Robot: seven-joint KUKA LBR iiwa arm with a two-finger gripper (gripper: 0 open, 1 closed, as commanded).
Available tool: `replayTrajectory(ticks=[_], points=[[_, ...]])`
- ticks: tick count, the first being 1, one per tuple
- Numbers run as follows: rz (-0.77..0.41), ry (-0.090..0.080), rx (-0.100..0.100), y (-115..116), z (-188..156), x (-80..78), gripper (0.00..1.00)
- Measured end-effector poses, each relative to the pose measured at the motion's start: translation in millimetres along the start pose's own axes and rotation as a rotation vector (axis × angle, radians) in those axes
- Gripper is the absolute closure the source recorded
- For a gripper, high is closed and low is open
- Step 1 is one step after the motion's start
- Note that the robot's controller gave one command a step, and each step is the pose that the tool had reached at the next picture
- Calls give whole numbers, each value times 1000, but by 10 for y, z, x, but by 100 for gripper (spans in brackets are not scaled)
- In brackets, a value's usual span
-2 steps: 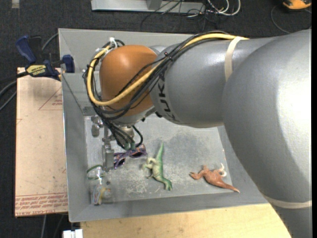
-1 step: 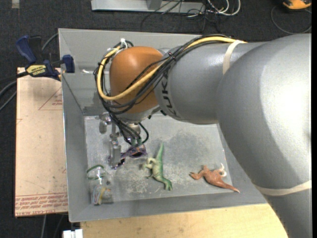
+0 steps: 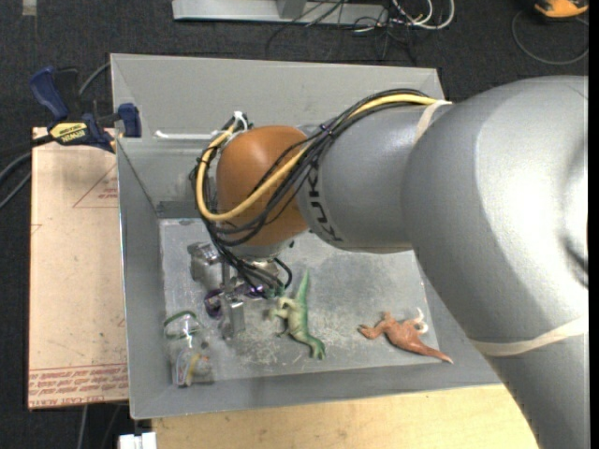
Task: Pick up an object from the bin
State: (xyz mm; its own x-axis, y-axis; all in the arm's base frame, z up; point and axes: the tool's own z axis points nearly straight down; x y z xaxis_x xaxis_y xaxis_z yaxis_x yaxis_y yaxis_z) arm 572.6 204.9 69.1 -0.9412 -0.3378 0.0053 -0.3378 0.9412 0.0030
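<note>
At the front left corner of the grey metal bin (image 3: 140, 344), a small clear plastic piece with yellowish bits (image 3: 193, 369) is seen lying on the floor. Just behind it lies a clear rounded piece with a green rim (image 3: 181, 325). Towards the front right, well apart from these, an orange plastic toy lizard (image 3: 404, 335) is laid flat, its tail pointed to the right. Nearer the middle of the floor a green plastic toy dinosaur (image 3: 301, 321) is found, stretched roughly from front to back.

The gripper (image 3: 231, 314) is held low over the floor just left of that dinosaur, between it and the green-rimmed piece, and the dinosaur is the thing nearest to it. Something small and purple (image 3: 217, 302) is made out at the gripper's left side; it cannot be told whether it belongs to the robot or to the bin. Whether the gripper is released or clenched cannot be told either.

Behind and above it, the round orange cover (image 3: 262, 181) on the wrist is looped by black and yellow cables (image 3: 245, 215). The thick grey arm (image 3: 449, 185) is carried in from the right, and the bin's back right part is hidden by it.
</note>
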Motion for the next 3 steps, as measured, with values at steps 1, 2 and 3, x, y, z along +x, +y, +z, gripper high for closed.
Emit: replayTrajectory(ticks=[1, 2, 3], points=[[239, -10, -1, -169, -11, 71, 100], [240, -10, -1, -169, -10, 71, 100], [240, -6, -1, -169, -29, 75, 100]])
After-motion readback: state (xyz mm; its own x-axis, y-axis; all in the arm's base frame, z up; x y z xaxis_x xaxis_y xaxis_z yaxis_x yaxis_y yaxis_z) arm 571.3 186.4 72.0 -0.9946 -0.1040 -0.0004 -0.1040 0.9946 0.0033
